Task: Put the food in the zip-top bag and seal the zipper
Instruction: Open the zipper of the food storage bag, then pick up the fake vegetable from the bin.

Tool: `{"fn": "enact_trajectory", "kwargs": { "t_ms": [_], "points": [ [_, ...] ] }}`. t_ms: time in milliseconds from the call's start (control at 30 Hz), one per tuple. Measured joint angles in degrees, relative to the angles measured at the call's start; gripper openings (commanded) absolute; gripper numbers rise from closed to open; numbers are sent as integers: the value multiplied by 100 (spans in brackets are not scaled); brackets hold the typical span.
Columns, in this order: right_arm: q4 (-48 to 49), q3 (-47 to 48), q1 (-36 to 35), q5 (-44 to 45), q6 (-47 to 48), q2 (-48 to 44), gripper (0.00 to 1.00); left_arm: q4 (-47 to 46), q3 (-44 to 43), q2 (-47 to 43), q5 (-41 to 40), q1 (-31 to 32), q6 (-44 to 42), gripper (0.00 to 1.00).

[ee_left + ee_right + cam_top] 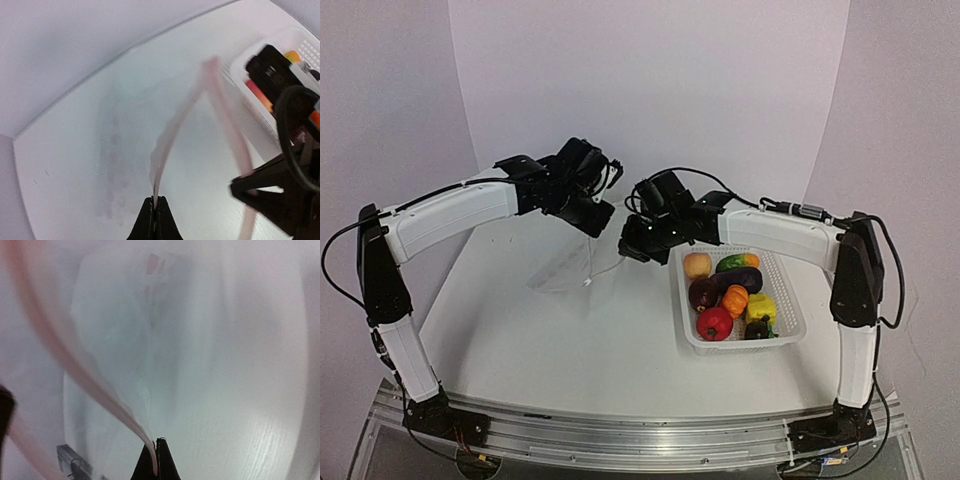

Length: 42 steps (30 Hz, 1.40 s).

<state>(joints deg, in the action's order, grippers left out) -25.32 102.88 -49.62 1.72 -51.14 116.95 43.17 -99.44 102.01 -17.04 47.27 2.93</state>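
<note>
Over the white table [520,340], the food [730,295] is seen heaped in the mesh basket [790,335], none of it bagged; near it the zip-top bag [565,272] is held up by its mouth, one lip clenched in the left gripper [154,207], the other in the right gripper [156,447]. Spread too far, the thin zipper [179,122] could be tugged from either pinch and the mouth dropped shut
</note>
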Motion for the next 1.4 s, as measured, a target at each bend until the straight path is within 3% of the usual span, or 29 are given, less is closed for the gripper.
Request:
{"fn": "enact_trajectory", "kwargs": {
  "t_ms": [133, 267, 400, 500, 633, 833, 933, 1100, 1267, 1400],
  "points": [
    [-494, -142, 196, 956, 386, -228, 0, -1143, 7, -195, -602, -277, -1336, 0],
    [-560, 291, 283, 1383, 779, -448, 0, -1673, 17, -570, -881, -329, -2285, 0],
    [-699, 833, 194, 1356, 1109, -534, 0, -1706, 3, -865, -1197, -113, -2614, 0],
    [-754, 1000, 147, 862, 1227, -534, 3, -1505, -17, -957, -1288, 111, -2607, 0],
    [-885, 973, 119, 19, 1294, -529, 23, -979, -44, -925, -1252, 299, -2327, 0],
    [-991, 433, 109, -760, 1673, -617, 70, -643, -68, -679, -1148, 268, -2018, 0],
    [-1118, 66, 111, -921, 1851, -916, 83, -563, -90, -474, -1062, 266, -1889, 0],
    [-1218, -813, 241, -969, 1735, -2091, 90, -513, -173, -176, -861, 266, -1668, 0],
    [-1653, -1695, 924, -306, 783, -3469, 95, -432, -265, -130, -702, 266, -1527, 0],
    [-2373, -1780, 1245, 430, 107, -3280, 98, -396, -403, -130, -580, 266, -1440, 0]
  ]
}}
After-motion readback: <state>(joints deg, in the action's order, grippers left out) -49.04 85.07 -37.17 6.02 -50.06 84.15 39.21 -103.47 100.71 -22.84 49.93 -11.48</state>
